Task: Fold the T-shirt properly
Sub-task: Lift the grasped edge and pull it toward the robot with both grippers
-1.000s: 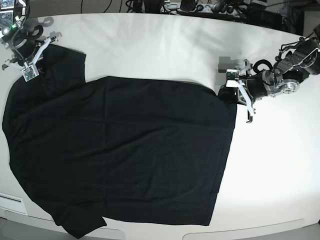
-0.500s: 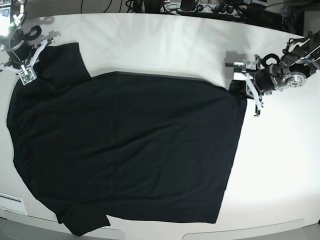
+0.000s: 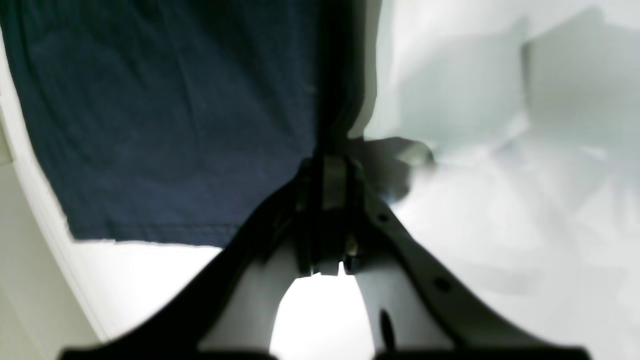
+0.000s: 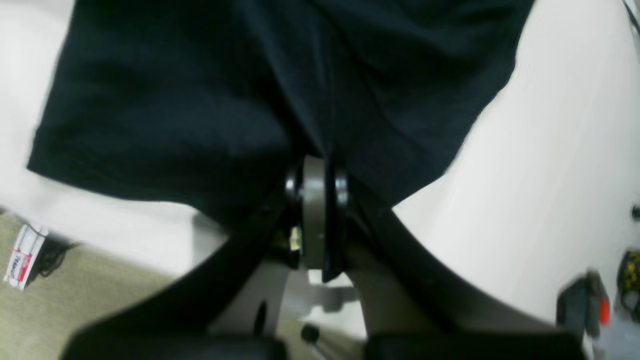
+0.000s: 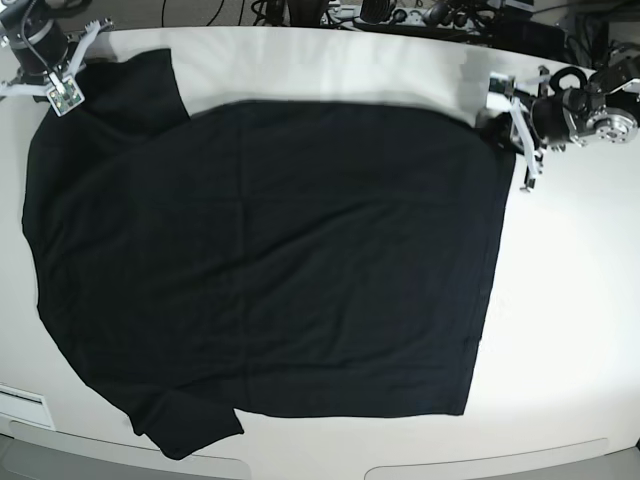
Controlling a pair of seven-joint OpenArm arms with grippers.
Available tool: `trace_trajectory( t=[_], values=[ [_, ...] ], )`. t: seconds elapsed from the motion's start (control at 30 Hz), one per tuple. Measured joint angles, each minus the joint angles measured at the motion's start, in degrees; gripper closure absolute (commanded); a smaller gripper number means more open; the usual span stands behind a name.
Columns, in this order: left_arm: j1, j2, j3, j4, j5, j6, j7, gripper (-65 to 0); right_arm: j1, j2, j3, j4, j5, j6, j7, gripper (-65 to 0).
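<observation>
Over the white tabletop (image 5: 560, 330) the black T-shirt (image 5: 270, 260) is stretched out, its far side lifted well off the table. The right fingers (image 5: 62, 82) grasp its far-left corner, and the left fingers (image 5: 505, 125) grasp its far-right corner.

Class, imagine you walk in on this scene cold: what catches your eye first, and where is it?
First comes the big black T-shirt, stretched out over most of the white table with its far side held up in the air, one sleeve hanging off the near edge. Next, the two grippers pinching its far corners: the right gripper at the sleeve on the base view's far left, the left gripper at the hem corner on the far right.
</observation>
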Motion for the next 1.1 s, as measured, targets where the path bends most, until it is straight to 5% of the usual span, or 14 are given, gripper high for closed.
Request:
trace_trajectory(
  t=[0.57, 0.7, 0.9, 1.1],
  values=[
    [16.3, -5.7, -0.1, 10.6, 2.5, 4.5, 11.2, 0.0, -15.9, -1.6, 1.2, 1.9, 0.3, -5.4, -0.2, 0.0],
    [17.7, -5.7, -0.1, 10.6, 8.7, 10.4, 14.0, 0.0, -15.8, -4.0, 1.2, 2.0, -0.8, -4.5, -0.2, 0.0],
    [17.4, -5.0, -0.9, 10.6, 25.1, 28.9, 21.1, 0.0, -12.3, -3.7, 3.8, 2.6, -7.3, -7.1, 1.8, 0.0],
    [17.4, -0.7, -5.7, 10.6, 27.1, 32.0, 21.1, 0.0, -2.8, -1.4, 6.3, 2.6, -5.4, -3.0, 5.1, 0.0]
  ],
)
